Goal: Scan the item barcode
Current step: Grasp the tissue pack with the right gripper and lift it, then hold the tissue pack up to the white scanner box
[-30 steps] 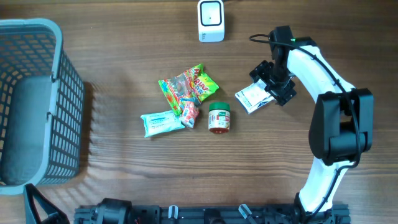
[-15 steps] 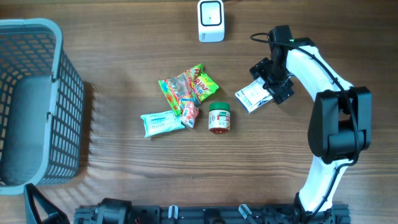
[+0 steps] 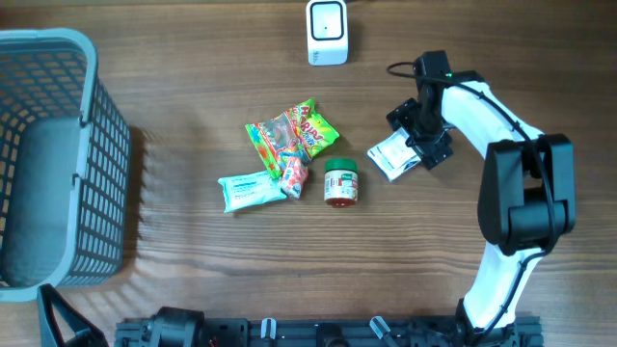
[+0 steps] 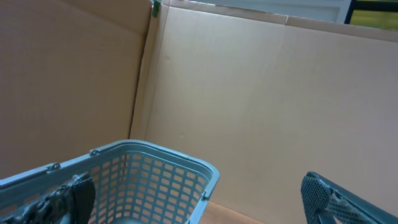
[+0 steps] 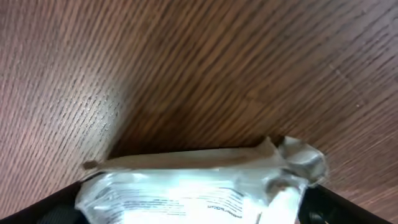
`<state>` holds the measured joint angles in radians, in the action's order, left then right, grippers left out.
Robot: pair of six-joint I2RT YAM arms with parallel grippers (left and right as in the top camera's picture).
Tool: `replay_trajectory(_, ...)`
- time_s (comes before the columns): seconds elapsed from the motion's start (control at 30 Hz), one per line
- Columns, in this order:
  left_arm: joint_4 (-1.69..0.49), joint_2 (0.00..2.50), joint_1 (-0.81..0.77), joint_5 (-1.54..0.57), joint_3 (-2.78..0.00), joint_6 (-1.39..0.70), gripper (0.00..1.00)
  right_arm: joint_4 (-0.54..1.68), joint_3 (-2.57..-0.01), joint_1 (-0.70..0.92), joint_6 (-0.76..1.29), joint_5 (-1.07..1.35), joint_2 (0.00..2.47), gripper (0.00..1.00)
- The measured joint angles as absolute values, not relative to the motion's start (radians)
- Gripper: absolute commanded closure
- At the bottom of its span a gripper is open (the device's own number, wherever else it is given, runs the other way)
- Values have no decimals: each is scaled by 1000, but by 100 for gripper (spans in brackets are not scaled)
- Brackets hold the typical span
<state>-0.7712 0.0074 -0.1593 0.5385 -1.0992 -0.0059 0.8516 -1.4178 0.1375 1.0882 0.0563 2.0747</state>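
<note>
A white foil packet (image 3: 388, 154) with small print lies flat on the wooden table, right of centre. My right gripper (image 3: 415, 137) is low over its right end, open. In the right wrist view the packet (image 5: 186, 186) fills the gap between the dark fingers of the gripper (image 5: 193, 214), which stand at either side of it. The white barcode scanner (image 3: 327, 32) stands at the table's far edge. My left gripper (image 4: 199, 208) is open and empty, looking over the basket rim (image 4: 155, 155); its pads (image 4: 323, 196) are wide apart.
A grey-blue mesh basket (image 3: 58, 58) stands at the left. Mid-table lie a green candy bag (image 3: 294, 130), a light-blue wrapper (image 3: 251, 190), a small pink-white sachet (image 3: 295, 176) and a green-lidded jar (image 3: 339, 182). Cardboard walls (image 4: 249, 93) rise behind the basket.
My right gripper has crept lower over the packet's right end. The packet and the other items have barely moved.
</note>
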Motion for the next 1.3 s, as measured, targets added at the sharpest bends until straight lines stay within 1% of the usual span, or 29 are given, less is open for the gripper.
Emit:
replay_trajectory(0.03,-771,7,-159,538,-1099,-6,0,842,-1409,138,1089,55,2069,0)
replay_trajectory(0.07,-771,7,-159,538,-1099,-6,0,833,-1401,138,1092,55,2063,4)
replay_trajectory(0.1,-771,7,-159,538,-1099,-6,0,831,-1398,138,1093,55,2061,10)
replay_trajectory(0.13,-772,7,-159,538,-1099,-6,0,828,-1396,138,1097,54,2059,18)
replay_trajectory(0.17,-772,7,-159,538,-1099,-6,0,828,-1394,138,1102,51,2059,22)
replay_trajectory(0.2,-773,7,-159,538,-1099,-6,0,827,-1393,138,1103,51,2059,23)
replay_trajectory(0.3,-783,7,-159,538,-1099,-6,0,825,-1390,138,1099,51,2058,23)
replay_trajectory(0.43,-887,7,-159,539,-1098,-9,0,819,-1390,135,1057,73,2057,23)
replay_trajectory(0.5,-945,7,-159,538,-1098,-10,0,775,-1390,128,997,143,2055,26)
replay_trajectory(0.6,-989,7,-159,533,-1098,-9,0,646,-1387,113,864,328,2061,27)
replay_trajectory(0.77,-1073,7,-159,481,-1043,43,0,397,-1369,75,622,772,2078,27)
replay_trajectory(0.8,-1072,7,-159,466,-1029,51,0,376,-1369,72,606,810,2078,28)
replay_trajectory(0.87,-1033,8,-159,416,-989,71,0,299,-1367,62,537,995,2078,28)
replay_trajectory(1.0,-1016,8,-159,377,-931,93,0,245,-1367,62,470,1209,2078,28)
replay_trajectory(1.1,-977,8,-159,367,-858,104,0,255,-1367,62,442,1275,2067,28)
replay_trajectory(1.17,-888,8,-159,363,-801,112,0,293,-1365,62,412,1299,2016,28)
replay_trajectory(1.3,-667,7,-159,353,-659,119,0,476,-1364,64,322,1286,1814,27)
